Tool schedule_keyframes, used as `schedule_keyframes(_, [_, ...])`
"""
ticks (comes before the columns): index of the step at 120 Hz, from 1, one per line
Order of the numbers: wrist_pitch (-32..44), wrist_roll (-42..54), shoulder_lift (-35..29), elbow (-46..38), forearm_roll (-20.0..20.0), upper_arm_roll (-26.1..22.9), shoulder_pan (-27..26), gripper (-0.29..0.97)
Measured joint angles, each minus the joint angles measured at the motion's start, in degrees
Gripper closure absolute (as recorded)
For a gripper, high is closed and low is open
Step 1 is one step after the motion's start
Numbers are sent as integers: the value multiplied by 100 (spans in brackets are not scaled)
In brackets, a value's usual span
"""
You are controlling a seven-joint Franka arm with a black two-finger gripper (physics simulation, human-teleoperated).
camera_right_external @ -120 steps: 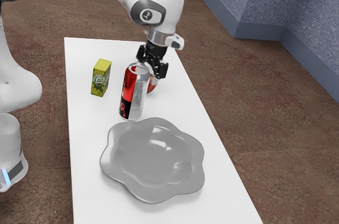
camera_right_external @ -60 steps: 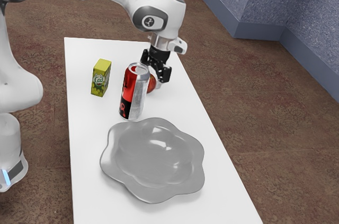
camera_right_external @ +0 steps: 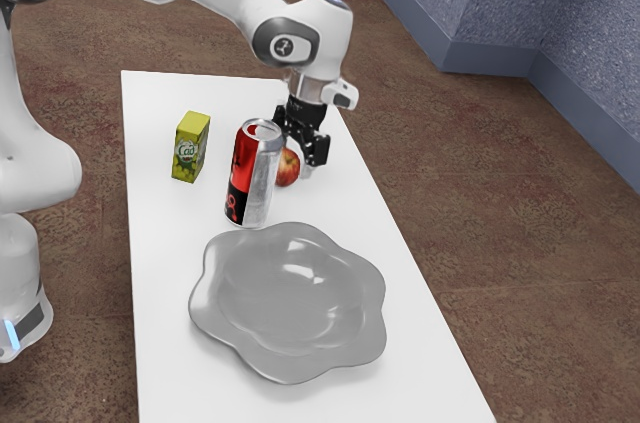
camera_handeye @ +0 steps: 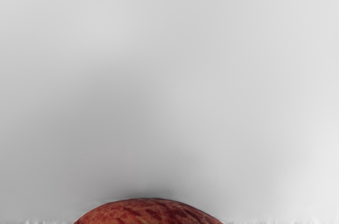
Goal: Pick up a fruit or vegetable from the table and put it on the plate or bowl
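Observation:
A red apple lies on the white table, half hidden behind a red and silver soda can. My black gripper hangs low over the apple's side toward the exterior view's right, with its jaws spread and nothing held between them. In the wrist view the apple's red streaked top sits just under my hand, with bare table beyond it. A grey scalloped plate rests on the table in front of the can.
A green and yellow juice box stands on the table to the exterior view's left of the can. The can stands upright, close against the apple and my gripper. The table's long edge runs just beyond the gripper, with brown floor past it.
My hand has shifted toward the exterior view's right and come lower beside the can. The apple now shows more plainly below the gripper. Can, box and plate have not moved.

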Motion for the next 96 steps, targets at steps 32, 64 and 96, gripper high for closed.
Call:
schedule_keyframes(32, [-76, 24, -12, -39, -240, 0, -19, 2])
schedule_keyframes(64, [-603, 137, -15, 109, -546, -16, 10, 2])
schedule_keyframes(96, [-732, 260, 63, -16, -762, -4, -16, 13])
